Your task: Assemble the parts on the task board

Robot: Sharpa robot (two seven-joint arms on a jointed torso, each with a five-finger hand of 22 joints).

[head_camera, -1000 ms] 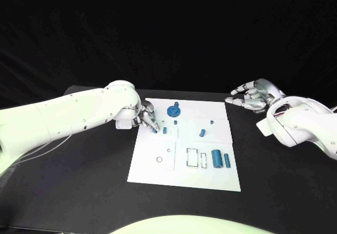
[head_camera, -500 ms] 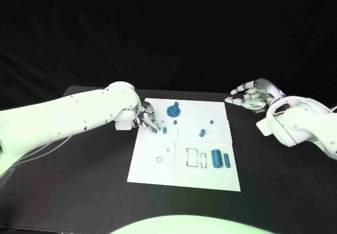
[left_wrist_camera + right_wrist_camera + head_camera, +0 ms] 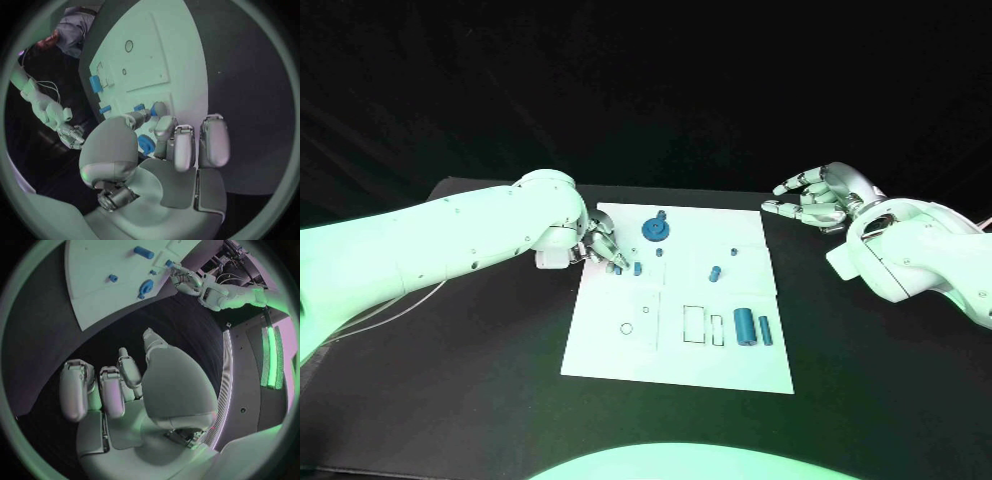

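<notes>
Keep the left hand, fingertips pinched on a small blue part at the task board's ten o'clock, steady and upright while seating; leave right hand, empty with fingers loosely apart, off at two o'clock.

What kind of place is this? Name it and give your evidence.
Probably a robotics lab or test bench, not a home. A white task board with outlined slots and small blue parts lies on a black table against a dark backdrop, worked by two robot arms with silver hands.

Dim greenish light (fisheye-bent wrist views)
</notes>
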